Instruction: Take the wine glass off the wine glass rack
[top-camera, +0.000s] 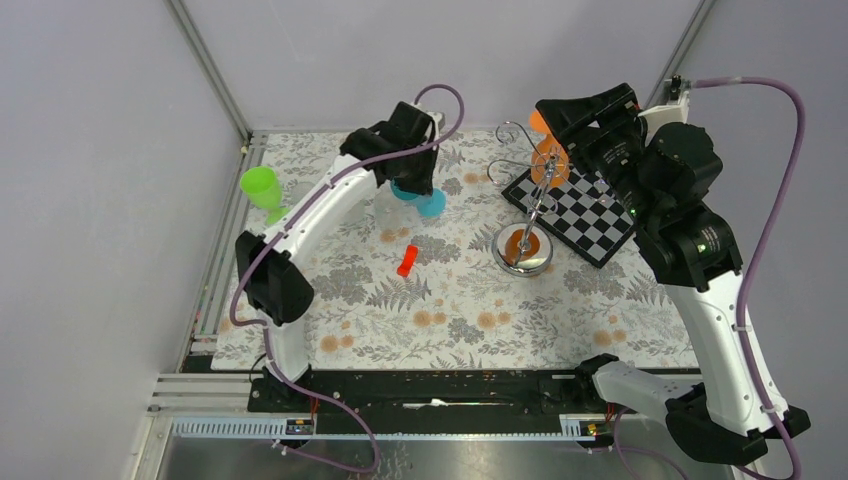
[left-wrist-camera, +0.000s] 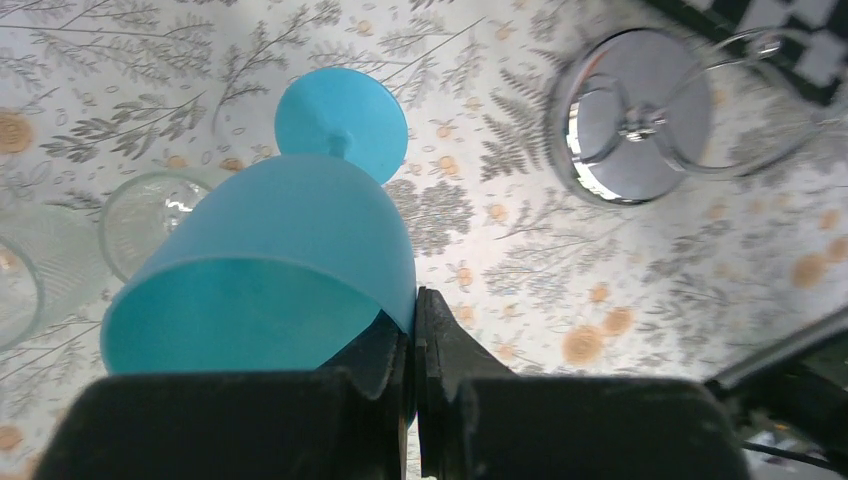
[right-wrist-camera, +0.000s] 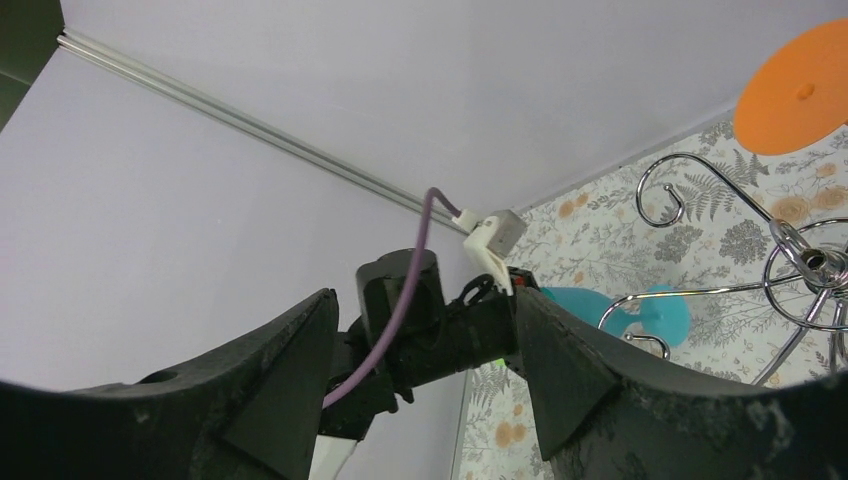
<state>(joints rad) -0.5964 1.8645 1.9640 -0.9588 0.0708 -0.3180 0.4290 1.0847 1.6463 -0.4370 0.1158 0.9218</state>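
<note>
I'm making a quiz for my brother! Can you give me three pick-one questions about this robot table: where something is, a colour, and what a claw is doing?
1. Where is the green glass?
A) on the chequered board
B) at the left edge of the mat
C) on the rack

2. What colour is the glass in the left claw?
A) orange
B) green
C) blue

3. How is the right claw?
A) open
B) shut on the red thing
C) shut on the green glass

Answers:
1 B, it sits at the flowery mat's left side.
2 C, the blue glass has its rim pinched there.
3 A, its fingers stand wide apart around nothing.
</note>
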